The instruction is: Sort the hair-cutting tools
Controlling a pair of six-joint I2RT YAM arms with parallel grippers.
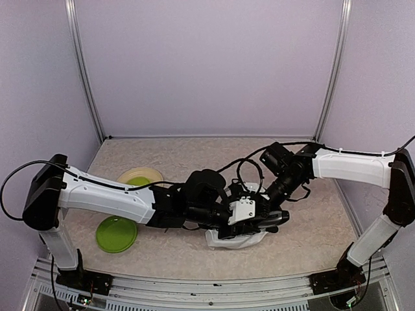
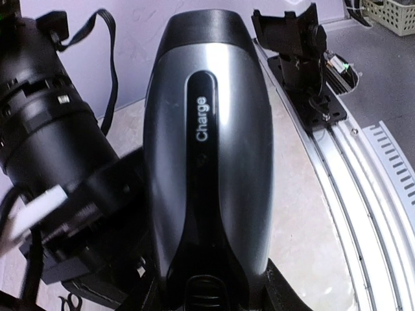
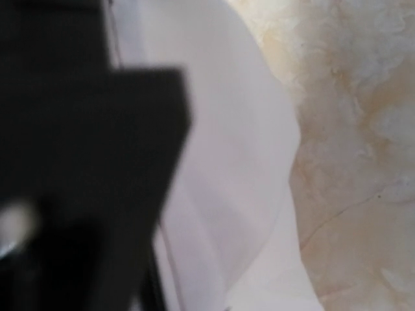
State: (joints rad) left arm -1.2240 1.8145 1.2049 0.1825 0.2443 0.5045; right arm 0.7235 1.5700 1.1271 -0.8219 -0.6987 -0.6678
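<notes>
Electric clipper (image 2: 207, 162) | black-and-silver body, "Charge" printed on its dark centre strip | I hold it by its near end, pointing away

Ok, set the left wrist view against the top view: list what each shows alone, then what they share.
Left wrist only: the word Charge on the clipper, seen close up, and a basket beyond the table edge. Top only: the green plate, the bowl, the white pouch and the left arm. Both: the speckled table and parts of the right arm.
</notes>
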